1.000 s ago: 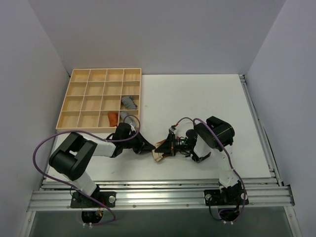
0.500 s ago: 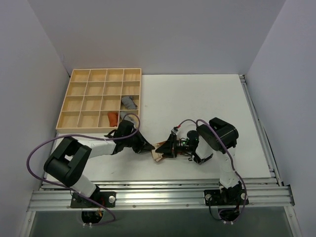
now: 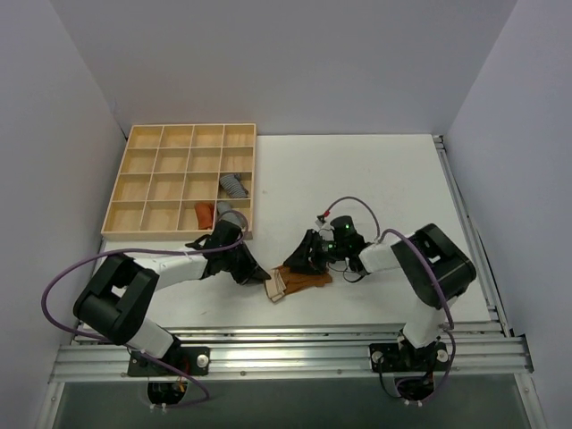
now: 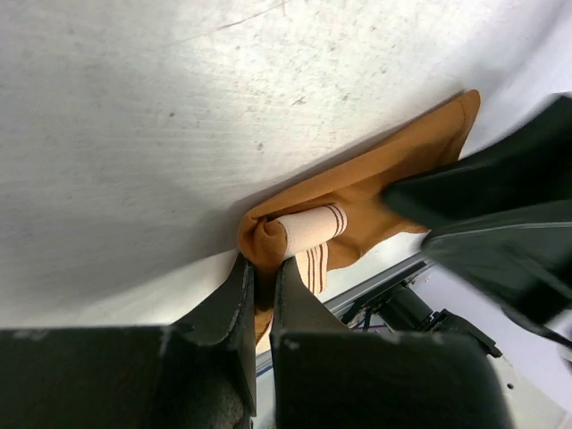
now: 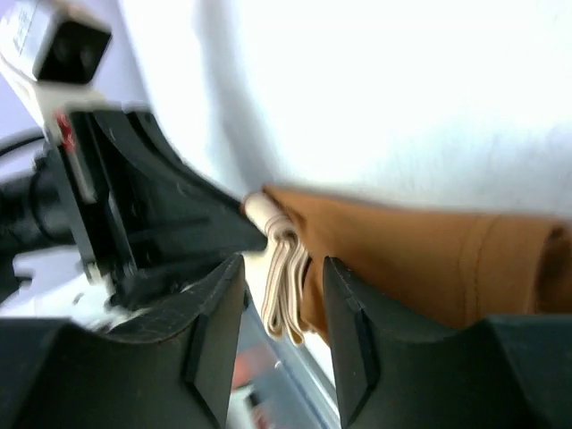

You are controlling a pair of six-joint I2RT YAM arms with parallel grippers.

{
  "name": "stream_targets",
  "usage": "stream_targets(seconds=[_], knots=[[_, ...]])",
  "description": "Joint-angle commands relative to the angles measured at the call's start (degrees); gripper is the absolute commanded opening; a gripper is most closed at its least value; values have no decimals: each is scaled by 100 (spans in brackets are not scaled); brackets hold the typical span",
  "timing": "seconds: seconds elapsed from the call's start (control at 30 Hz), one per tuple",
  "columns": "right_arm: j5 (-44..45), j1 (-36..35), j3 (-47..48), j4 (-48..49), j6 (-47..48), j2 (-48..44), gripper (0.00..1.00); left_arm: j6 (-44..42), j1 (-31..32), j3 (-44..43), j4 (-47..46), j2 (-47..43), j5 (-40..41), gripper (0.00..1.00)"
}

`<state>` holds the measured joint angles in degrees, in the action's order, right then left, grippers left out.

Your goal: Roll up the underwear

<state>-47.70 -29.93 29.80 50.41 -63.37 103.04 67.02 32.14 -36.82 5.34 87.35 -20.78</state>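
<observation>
Your left arm lies stretched low across the white table (image 3: 375, 179), reaching right, its left gripper (image 4: 265, 264) pinched nearly closed on the rolled near-left edge of the small caramel-brown fabric underwear (image 3: 308, 280). The garment sits on the table near the front edge, between the two arms, its pale beige striped band (image 4: 308, 223) curled up at the fingertips. Your right arm is folded at the elbow, forearm low and pointing left, with the right gripper (image 3: 307, 257) at the underwear's far edge; its jaws stand apart, nothing clamped between them. At far left rests a light wooden compartment tray (image 3: 191, 147) with a grey rolled cloth (image 3: 233, 185) inside.
</observation>
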Motion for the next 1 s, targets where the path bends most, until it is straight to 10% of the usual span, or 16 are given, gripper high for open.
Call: stream_targets(seconds=[0.0,0.17,0.4,0.97], knots=[[1462,-82,955,-4012,2064,-829,37,-146,-24,-229,617,-95,258,2],[4332,-1179,2220,-6023,2523,-1471,42,-102,-15,-554,1170,-8,390,2],[6331,-2859,2731,-6368,2312,-1524,45,12,-15,-879,1679,220,346,2],[7196,-4055,3524,-6360,2549,-320,47,126,-24,-1003,1944,423,329,2]])
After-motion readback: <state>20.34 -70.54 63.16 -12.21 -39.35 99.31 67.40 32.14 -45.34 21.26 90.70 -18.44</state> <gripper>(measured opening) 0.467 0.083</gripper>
